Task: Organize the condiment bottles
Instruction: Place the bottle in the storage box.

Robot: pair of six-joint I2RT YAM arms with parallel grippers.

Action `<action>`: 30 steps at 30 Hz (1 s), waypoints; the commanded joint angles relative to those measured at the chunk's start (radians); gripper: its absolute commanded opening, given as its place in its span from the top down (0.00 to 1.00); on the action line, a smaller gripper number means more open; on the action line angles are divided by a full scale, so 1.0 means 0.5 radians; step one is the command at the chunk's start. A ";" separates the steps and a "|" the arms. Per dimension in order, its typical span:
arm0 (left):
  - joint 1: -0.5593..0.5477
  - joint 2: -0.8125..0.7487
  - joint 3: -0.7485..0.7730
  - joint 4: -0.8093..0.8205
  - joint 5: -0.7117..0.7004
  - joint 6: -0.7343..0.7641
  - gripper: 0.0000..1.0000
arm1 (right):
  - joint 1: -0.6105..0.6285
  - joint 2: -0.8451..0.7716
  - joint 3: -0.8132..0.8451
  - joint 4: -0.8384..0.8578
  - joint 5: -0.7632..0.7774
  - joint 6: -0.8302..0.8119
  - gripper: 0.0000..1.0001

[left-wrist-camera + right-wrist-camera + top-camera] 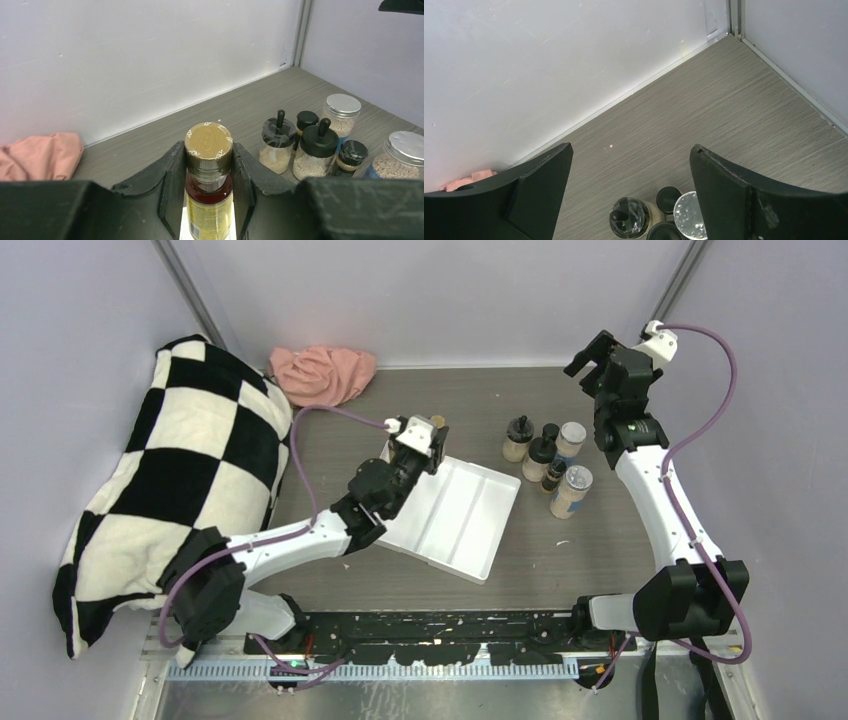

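White tray [470, 530] waiting for a bottle.
I'm clenching my left gripper [425, 435] on a yellow brown-capped bottle [208, 150] over the tray's far-left corner to set it in; farther right, my right gripper [597, 358] is hanging spread, empty, above the other bottles [548, 465].

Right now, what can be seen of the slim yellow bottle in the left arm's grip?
The slim yellow bottle with the gold-brown cap stands upright, clamped at its neck between the left end effector's two black fingers. Its round metallic-looking cap bears printed marks around the rim; dark brown liquid shows below it, then a yellow printed label. It sits over the white plastic tray's far-left corner; whether its base touches cannot be seen.
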 commanded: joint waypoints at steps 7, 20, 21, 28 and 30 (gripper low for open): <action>-0.040 -0.423 -0.323 0.319 -0.258 0.059 1.00 | -0.009 -0.112 -0.038 0.083 -0.066 0.067 0.08; -0.050 -0.539 -0.664 0.659 -0.489 0.148 1.00 | -0.007 -0.092 -0.064 0.122 -0.094 0.080 0.08; -0.050 -0.541 -0.686 0.687 -0.504 0.154 1.00 | -0.009 -0.088 -0.064 0.125 -0.095 0.082 0.08; -0.049 -0.494 -0.830 0.939 -0.621 0.196 1.00 | -0.008 -0.062 -0.071 0.150 -0.102 0.087 0.08; -0.050 -0.480 -0.861 0.990 -0.650 0.199 1.00 | -0.006 -0.056 -0.070 0.156 -0.109 0.088 0.08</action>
